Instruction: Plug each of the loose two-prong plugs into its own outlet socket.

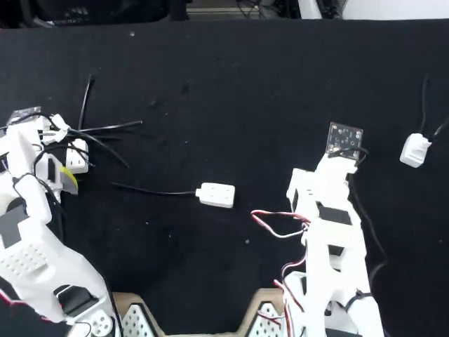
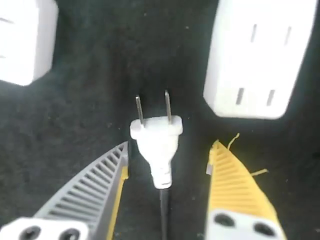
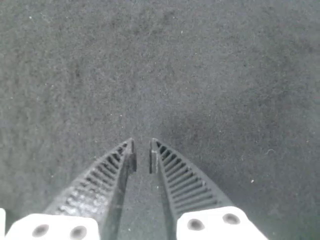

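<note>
Left tool [image 2: 170,150] stands released over the black surface [image 1: 231,91], its grey finger [image 2: 95,190] and yellow finger [image 2: 235,185] on either side of a white two-prong plug [image 2: 156,145] and touching neither side of it. The plug lies flat between the fingers with its prongs pointing away from the tool and its black lead running back under the wrist.

Just beyond the yellow fingertip sits a white socket block [image 2: 255,60] showing two pairs of slots. A second socket block [image 2: 22,40], beyond the grey finger, is cut off by the frame edge.

From the high view this group is hard to make out. The left arm and a tangle of black cables [image 1: 105,137] cover most of it, and the plug itself cannot be picked out.

Right tool [image 3: 141,157] is almost clenched, with a narrow slit between its tips, grasping nothing, bare dark cloth beneath it. In the high view the arm's own wrist hides it.

The high view adds two things. A white block [image 1: 215,194] on a black lead lies between the two arms, well apart from both tools. A small white piece [image 1: 415,149] on a lead lies on the right arm's outer side, too small to tell whether it is plug or socket.
</note>
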`<state>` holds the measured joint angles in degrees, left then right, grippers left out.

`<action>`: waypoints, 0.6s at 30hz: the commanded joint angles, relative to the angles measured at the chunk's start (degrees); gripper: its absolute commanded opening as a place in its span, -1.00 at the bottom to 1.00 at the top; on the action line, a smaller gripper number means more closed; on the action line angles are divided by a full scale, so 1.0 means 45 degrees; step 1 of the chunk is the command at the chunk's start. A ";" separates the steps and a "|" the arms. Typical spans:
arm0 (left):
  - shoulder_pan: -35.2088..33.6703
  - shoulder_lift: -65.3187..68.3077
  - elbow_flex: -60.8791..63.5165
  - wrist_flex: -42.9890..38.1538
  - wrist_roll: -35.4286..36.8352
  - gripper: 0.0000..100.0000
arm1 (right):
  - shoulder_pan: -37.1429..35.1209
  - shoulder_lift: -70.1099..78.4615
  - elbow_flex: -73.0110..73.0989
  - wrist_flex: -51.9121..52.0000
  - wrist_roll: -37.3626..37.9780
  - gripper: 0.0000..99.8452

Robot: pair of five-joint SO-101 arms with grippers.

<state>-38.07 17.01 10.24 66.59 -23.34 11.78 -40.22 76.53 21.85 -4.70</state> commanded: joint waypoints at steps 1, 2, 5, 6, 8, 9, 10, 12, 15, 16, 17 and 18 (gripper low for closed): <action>0.0361 0.0020 -0.0205 -0.0117 0.1426 -0.52 | 0.0176 -0.0400 -0.0674 -0.0313 -0.0078 -0.89; 0.0342 0.0020 -0.0166 -0.0117 0.1621 -0.57 | 0.0176 -0.0400 -0.0674 -0.0313 -0.0078 -0.89; 0.0264 -0.0137 -0.0166 -0.0117 0.1836 -0.85 | 0.0176 -0.0400 -0.0674 -0.0313 -0.0078 -0.89; 0.0107 -0.0254 -0.0166 -0.0117 0.1954 -0.95 | 0.0176 -0.0400 -0.0674 -0.0313 -0.0078 -0.89; -0.0107 -0.0684 -0.0147 -0.0098 0.2012 -0.90 | 0.0176 -0.0400 -0.0674 -0.0313 -0.0078 -0.89; -0.0244 -0.0977 -0.0088 -0.0020 0.1954 -0.91 | 0.0176 -0.0420 -0.0674 -0.0313 -0.0078 -0.89; -0.0381 -0.1309 -0.0049 0.0020 0.1954 -0.94 | 0.0176 -0.0420 -0.0674 -0.0313 -0.0078 -0.89; -0.0635 -0.2051 0.0010 0.0449 0.1954 -0.94 | 0.0176 -0.0420 -0.0674 -0.0313 -0.0078 -0.89; -0.0811 -0.3282 0.0088 0.1328 0.1758 -0.94 | 0.0176 -0.0440 -0.0674 -0.0313 -0.0078 -0.89; -0.0772 -0.3673 0.0068 0.1700 0.1582 -0.94 | 0.0176 -0.0440 -0.0674 -0.0313 -0.0078 -0.89; -0.0733 -0.4044 0.0049 0.2051 0.1543 -0.94 | 0.0176 -0.0440 -0.0674 -0.0313 -0.0078 -0.89; -0.0576 -0.4415 0.0010 0.2403 0.1504 -0.94 | 0.0176 -0.0440 -0.0674 -0.0313 -0.0078 -0.89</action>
<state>-41.23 5.67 11.03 72.04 -15.34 11.78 -40.22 76.53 21.85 -4.70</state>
